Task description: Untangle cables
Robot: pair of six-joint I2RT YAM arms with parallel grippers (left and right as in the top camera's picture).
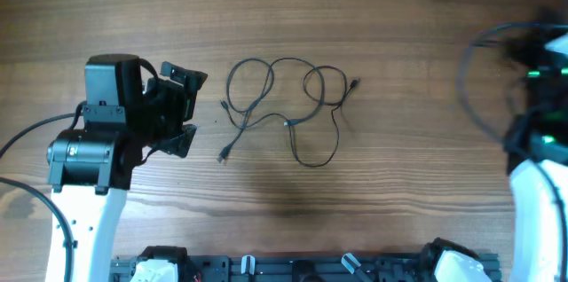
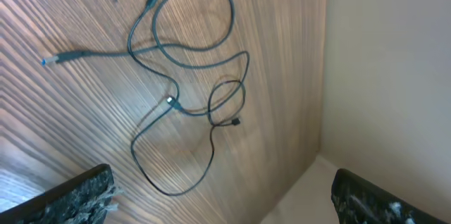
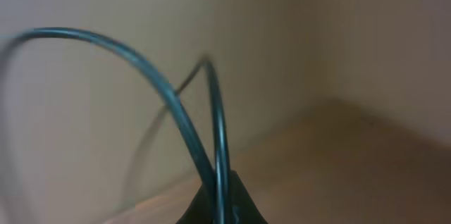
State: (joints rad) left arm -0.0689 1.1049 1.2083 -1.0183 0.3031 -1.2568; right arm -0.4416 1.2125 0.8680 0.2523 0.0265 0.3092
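While the left gripper (image 1: 188,109) hovers with its jaws spread wide and nothing between them, the cables (image 1: 288,122) lie in a loose tangle near the middle of the wooden table (image 1: 399,184), close to that gripper's fingertips but not touching them. Seen from overhead, the thin black cords form several overlapping loops that cross at a small pale connector, with plug ends trailing toward the left gripper and one poking out on the far side.

The left wrist camera looks down on the same cables (image 2: 171,101) from above. Its two dark fingers (image 2: 77,196) sit at the bottom corners of the picture, well apart, and a pale wall (image 2: 387,76) runs beside the table edge.

At the table's far right the right arm (image 1: 537,140) is blurred, with a thicker dark wire (image 1: 468,78) arching beside it. In the right wrist view the right gripper (image 3: 222,206) appears as a single dark tip, its jaws pressed together. Whether that wire (image 3: 169,97), curving up from the tip, is pinched there cannot be told.
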